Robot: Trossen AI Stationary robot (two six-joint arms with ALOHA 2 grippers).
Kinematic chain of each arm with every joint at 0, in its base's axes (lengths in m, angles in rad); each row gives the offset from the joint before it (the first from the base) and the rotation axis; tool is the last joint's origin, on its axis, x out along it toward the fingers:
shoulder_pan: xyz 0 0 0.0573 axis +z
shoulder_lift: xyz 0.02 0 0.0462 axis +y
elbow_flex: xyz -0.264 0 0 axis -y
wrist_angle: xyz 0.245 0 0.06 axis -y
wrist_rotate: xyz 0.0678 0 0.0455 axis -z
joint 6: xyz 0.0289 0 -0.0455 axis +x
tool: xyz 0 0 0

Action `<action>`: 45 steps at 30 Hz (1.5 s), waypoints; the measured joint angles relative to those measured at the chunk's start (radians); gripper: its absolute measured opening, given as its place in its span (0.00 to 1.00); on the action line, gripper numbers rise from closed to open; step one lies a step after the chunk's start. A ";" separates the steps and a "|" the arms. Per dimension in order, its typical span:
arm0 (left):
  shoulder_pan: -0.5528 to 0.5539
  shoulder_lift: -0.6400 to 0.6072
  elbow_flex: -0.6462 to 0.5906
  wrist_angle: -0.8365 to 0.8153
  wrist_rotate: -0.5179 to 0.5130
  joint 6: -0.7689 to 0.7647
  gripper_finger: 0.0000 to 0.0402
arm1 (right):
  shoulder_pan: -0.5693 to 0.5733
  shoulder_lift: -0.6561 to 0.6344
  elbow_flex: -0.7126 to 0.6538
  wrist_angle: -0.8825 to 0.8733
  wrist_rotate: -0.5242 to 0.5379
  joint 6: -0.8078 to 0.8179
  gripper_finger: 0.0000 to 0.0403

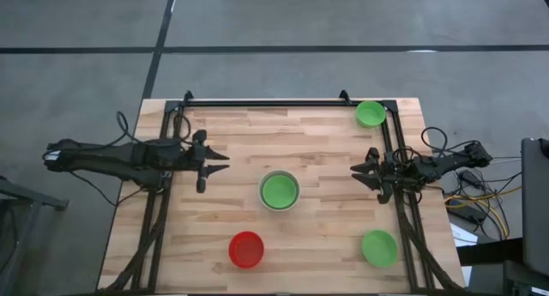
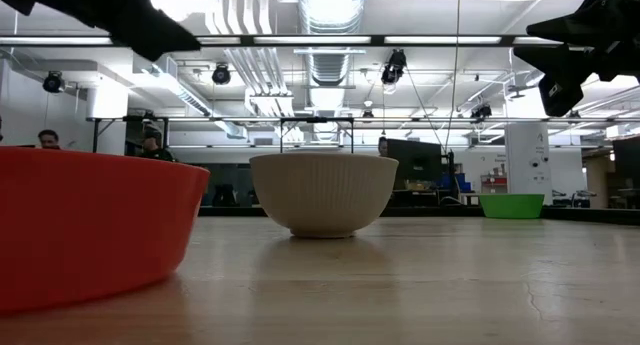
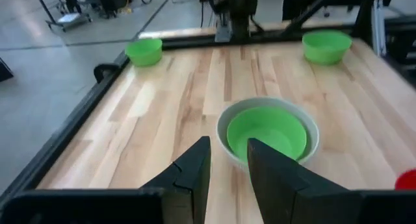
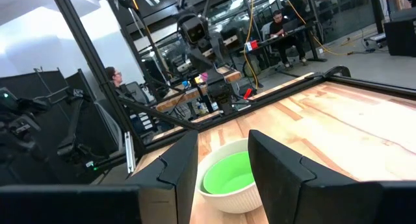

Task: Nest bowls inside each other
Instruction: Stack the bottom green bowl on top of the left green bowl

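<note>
Nearest the low camera sits the red bowl point(image 1: 246, 249), alone at the table's point(image 1: 326, 150) front edge. Beside it along that edge, well apart, sits one green bowl point(image 1: 378, 247). At mid-table stands the white bowl point(image 1: 280, 191) with a green bowl point(image 1: 280, 190) already nested in it. At the far right corner sits the last green bowl point(image 1: 371, 114).

We count five bowls: one white, one red, three green. One is nested; three lie loose.

The left gripper point(image 1: 214, 163) hovers left of the white bowl, empty, its fingers point(image 3: 193, 175) parted by a narrow gap. The right gripper point(image 1: 360, 173) hovers right of the white bowl, also empty, fingers point(image 4: 281, 165) only partly open. Neither touches a bowl.

We judge the step in hand to be fetching the next loose bowl. For good execution:

1. Assign each arm the bowl on its own side: red to the left arm, either loose green to the right.
2. Descend over the rim and pinch one wall, one finger inside and one outside.
3. Lift clear of the table before travelling.
4. Centre over the stack, lower level, then release; a tilted bowl may jam on the rim.
</note>
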 joint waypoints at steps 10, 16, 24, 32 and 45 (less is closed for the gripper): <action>0.000 0.000 -0.163 0.001 0.000 0.000 0.27 | 0.000 0.000 0.000 0.000 0.000 0.000 0.33; 0.001 0.000 -0.289 0.026 -0.011 0.002 0.27 | 0.000 0.000 0.000 0.000 0.000 0.000 0.33; 0.001 -0.004 -0.298 0.202 -0.031 0.177 0.27 | 0.000 0.000 0.000 0.000 0.000 0.000 0.33; 0.001 -0.006 -0.223 0.202 -0.030 0.399 0.27 | 0.000 0.000 0.000 0.000 0.000 0.000 0.33; 0.001 -0.006 -0.229 0.195 -0.013 0.425 0.27 | 0.000 0.000 0.000 0.000 0.000 0.000 0.33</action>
